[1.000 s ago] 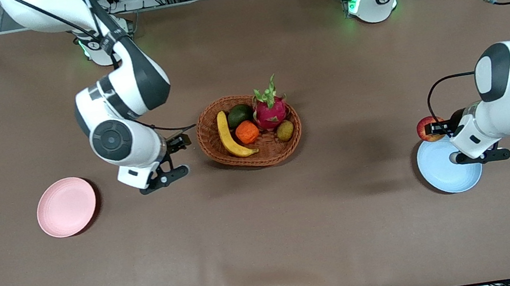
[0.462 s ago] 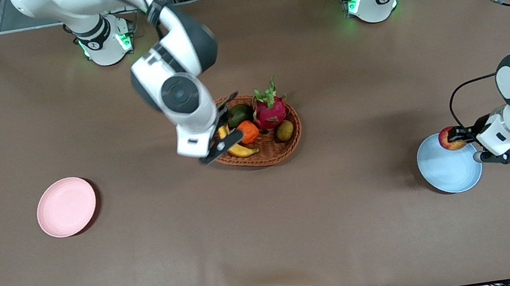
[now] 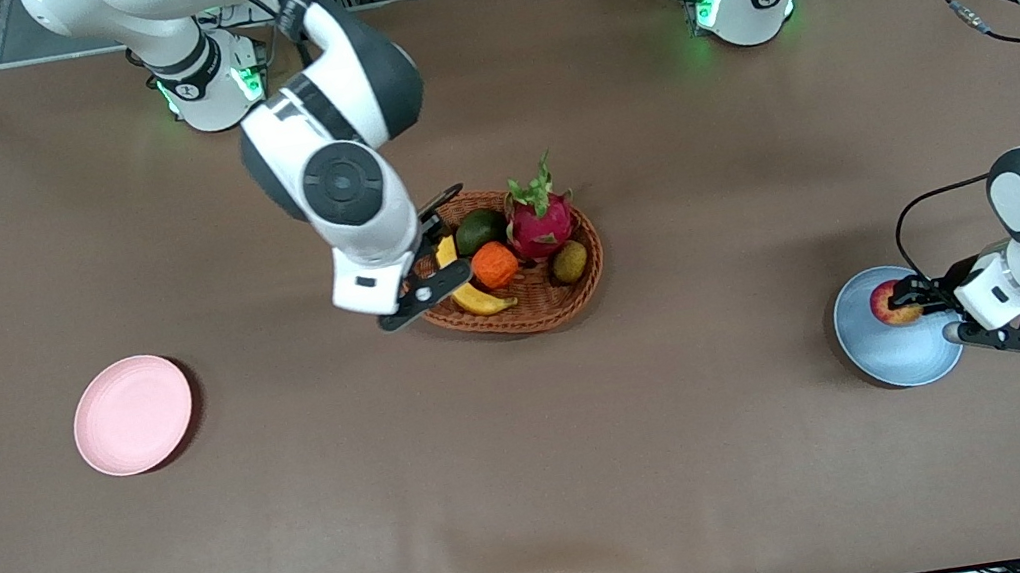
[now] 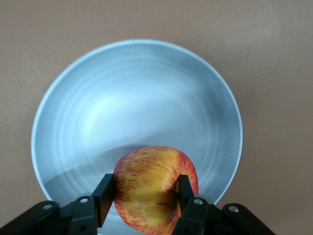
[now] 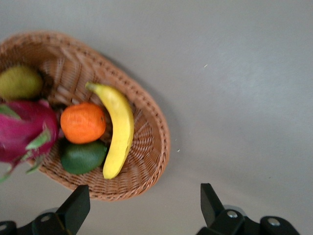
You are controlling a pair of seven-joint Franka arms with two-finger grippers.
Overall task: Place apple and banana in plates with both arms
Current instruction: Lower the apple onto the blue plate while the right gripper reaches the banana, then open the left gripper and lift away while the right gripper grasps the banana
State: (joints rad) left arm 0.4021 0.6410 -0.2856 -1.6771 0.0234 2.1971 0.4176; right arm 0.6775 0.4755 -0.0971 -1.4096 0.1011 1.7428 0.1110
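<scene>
The apple (image 3: 889, 305) sat between the fingers (image 4: 103, 198) of the left gripper (image 3: 914, 300), low over the light blue plate (image 3: 894, 350) at the left arm's end of the table. In the left wrist view the two black pads pressed against the fruit's red and yellow sides, so the grip was closed on it; whether the apple's underside touched the plate could not be told. The plate's pale rim (image 4: 146, 43) ringed the apple on all sides.

The banana (image 3: 471, 294) lay in the brown wicker basket (image 3: 573, 302) near the middle of the table, along the basket's side toward the right arm's end. Beside it rested an orange fruit (image 3: 495, 264), a dark green fruit (image 3: 480, 229), a pink dragon fruit (image 3: 540, 219) and a small olive-green fruit (image 3: 570, 261). The right gripper (image 3: 431, 256) hung over the basket's rim at that same side, its fingers (image 5: 77, 205) spread wide and grasping nothing; the right wrist view showed the banana (image 5: 117, 128) and the woven rim (image 5: 156, 142) between and ahead of the parted tips.

The pale pink plate (image 3: 133, 415) stood on the brown table (image 3: 540, 484) toward the right arm's end, well apart from the basket.
</scene>
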